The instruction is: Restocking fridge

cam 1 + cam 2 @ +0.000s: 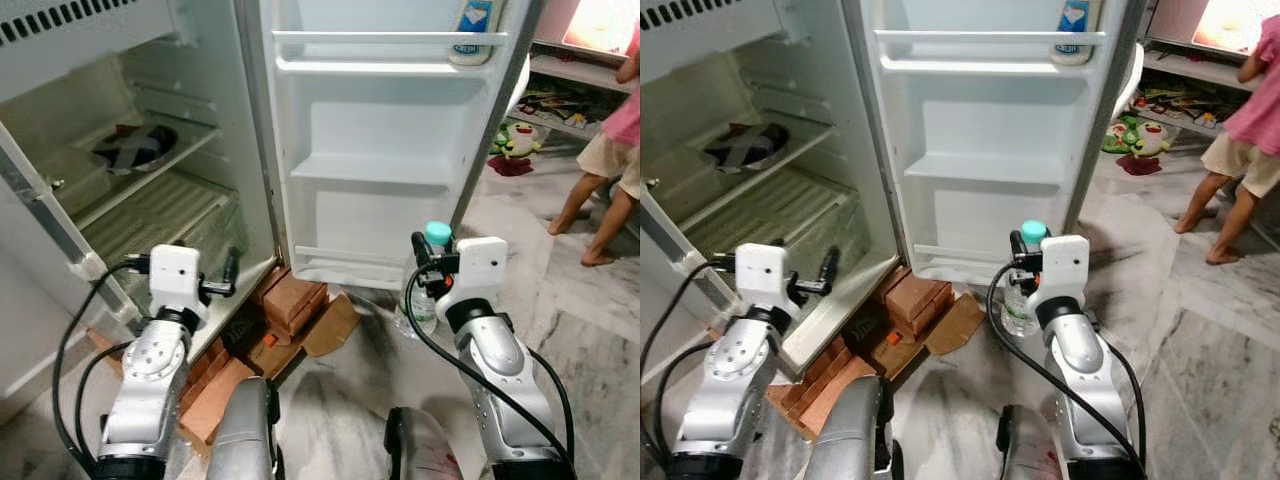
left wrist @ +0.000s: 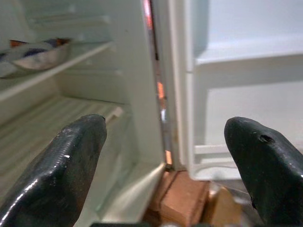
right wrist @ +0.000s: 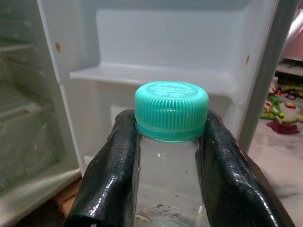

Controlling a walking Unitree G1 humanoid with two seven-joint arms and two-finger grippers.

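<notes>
- Upright in the right gripper stands a clear plastic bottle with a teal ribbed cap; the two black fingers are clamped on its neck just under the cap.
- From the head camera, this bottle is held off the floor, in front of the lowest part of the open white fridge door and near its outer edge.
- High in the door, a white bottle with a blue label sits behind the top rail.
- Beside the door, the left gripper is raised before the lower edge of the open fridge cabinet, its fingers spread well apart with nothing between them.
- Inside the cabinet, a dark patterned bowl rests on a white shelf.
- Under the fridge, reddish-brown bricks prop it up, with flattened brown cardboard lying on the grey marble floor beside them.
- Farther off to the right, a person in a pink top stands barefoot near low shelves, and a green plush toy lies on the floor.
</notes>
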